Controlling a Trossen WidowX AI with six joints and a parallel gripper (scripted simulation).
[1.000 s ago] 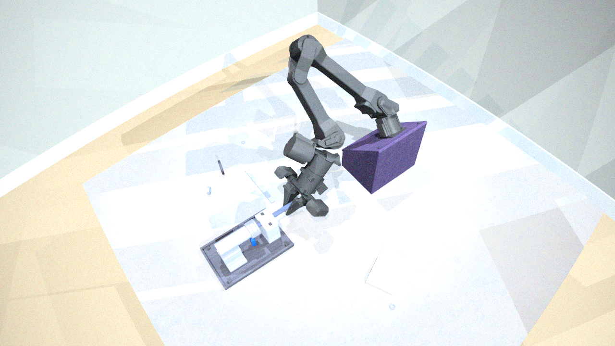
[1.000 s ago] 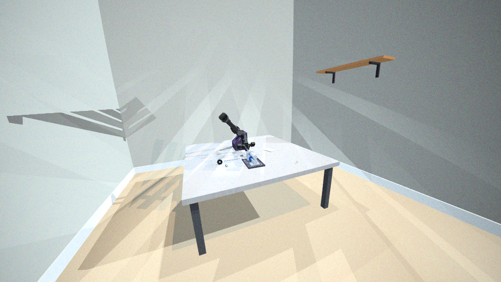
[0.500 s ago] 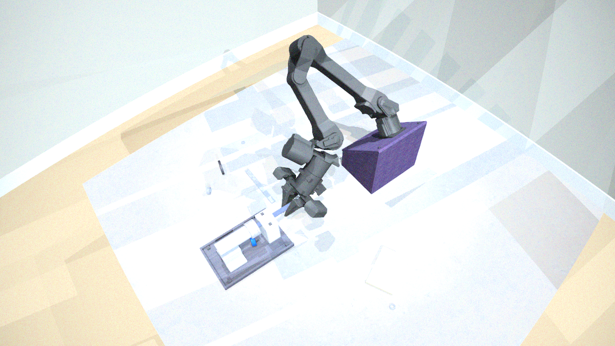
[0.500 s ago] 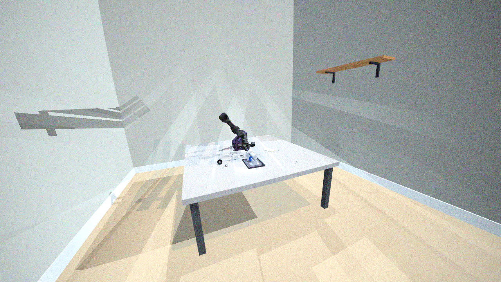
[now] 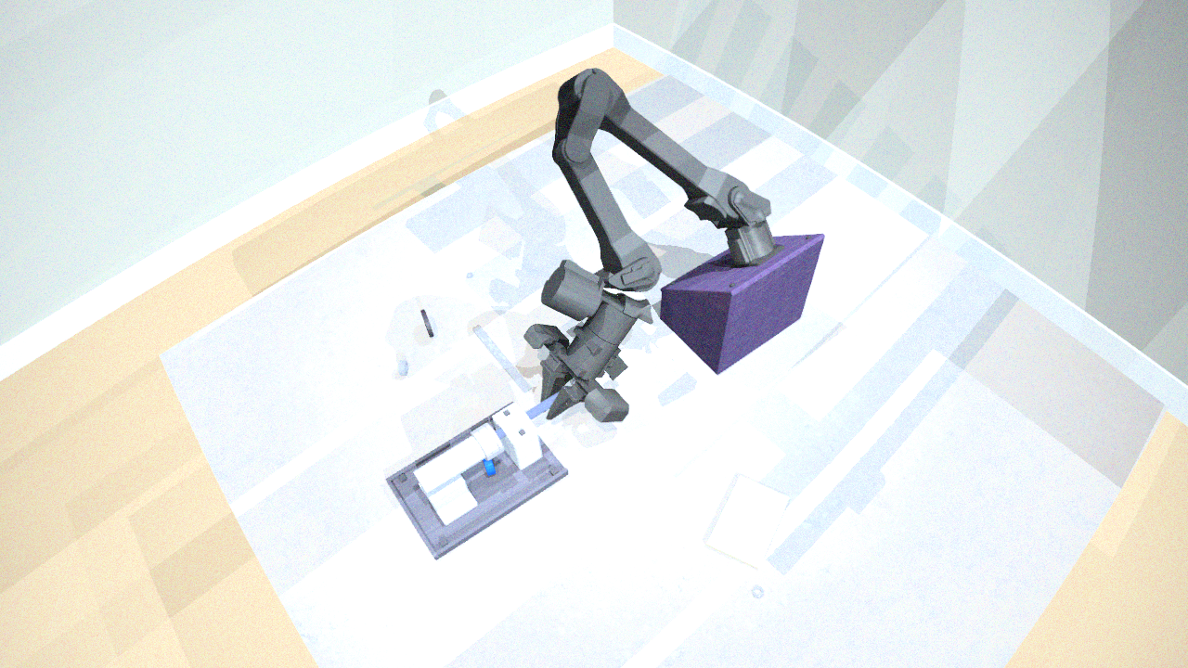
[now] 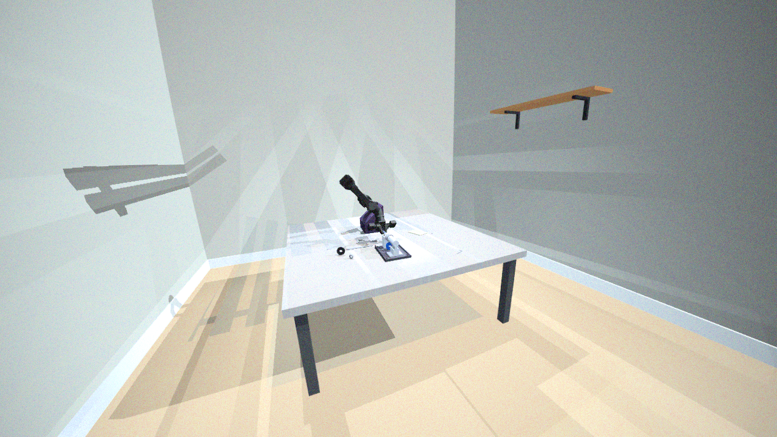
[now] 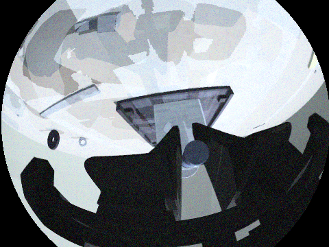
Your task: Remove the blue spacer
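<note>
Top view, from the left: a small pale ring [image 5: 402, 366] [image 6: 351, 256] [image 7: 79, 141] and a thin black disc with a hole [image 5: 427, 323] [image 6: 337, 250] [image 7: 49, 139] stand on the pale table [image 5: 581, 597] [image 6: 326, 282]. Next comes a dark rectangular base plate [image 5: 507, 498] [image 6: 386, 260] [image 7: 178, 90] carrying a white cylindrical housing [image 5: 452, 461] on a block foot. Right of that, the bright blue spacer [image 5: 490, 467] [image 6: 387, 246] shows in the gap before a white upright block [image 5: 522, 436] — whether it hangs on the shaft or rests on the plate, I cannot tell. A slender blue-grey round shaft [image 5: 535, 409] [image 7: 196, 152] sticks out beyond the upright, pinched near its outer end between the fingers of the dark gripper [image 5: 546, 407] [image 6: 382, 232] [image 7: 185, 129]. Farther right, the arm stands on a purple wedge-shaped pedestal [image 5: 747, 315] [image 6: 368, 223] — and nearer the camera's lower edge lies a flat pale slab [image 5: 745, 520] [image 6: 417, 233]
</note>
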